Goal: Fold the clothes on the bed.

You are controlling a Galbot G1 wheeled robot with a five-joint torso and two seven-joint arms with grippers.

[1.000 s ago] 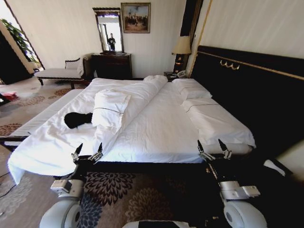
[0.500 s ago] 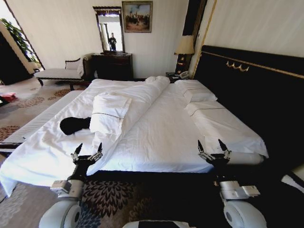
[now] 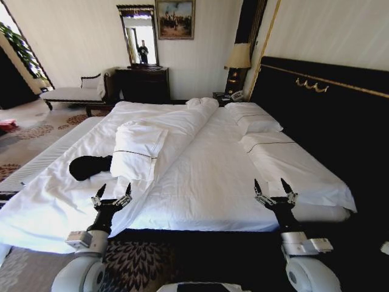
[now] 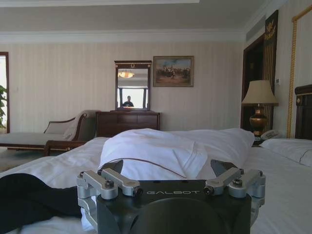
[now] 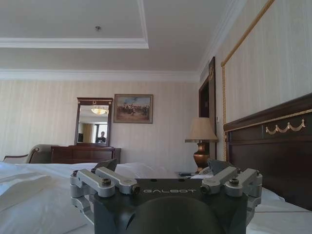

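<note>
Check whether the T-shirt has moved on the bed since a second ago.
No. The T-shirt lies beside the same folded duvet as before; the whole view shifted, so the camera moved.

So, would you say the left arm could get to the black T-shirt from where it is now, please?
Probably yes. The left claw is open at the bed's near edge, and the black T-shirt lies just beyond it on the white duvet, with nothing between. The folded pillow sits beside the shirt, not across the path.

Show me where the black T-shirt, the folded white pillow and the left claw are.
black T-shirt (image 3: 88,166), head view, middle of the crumpled fabric.
folded white pillow (image 3: 138,149), head view, its top face.
left claw (image 3: 112,192), head view, between its fingertips.
</note>
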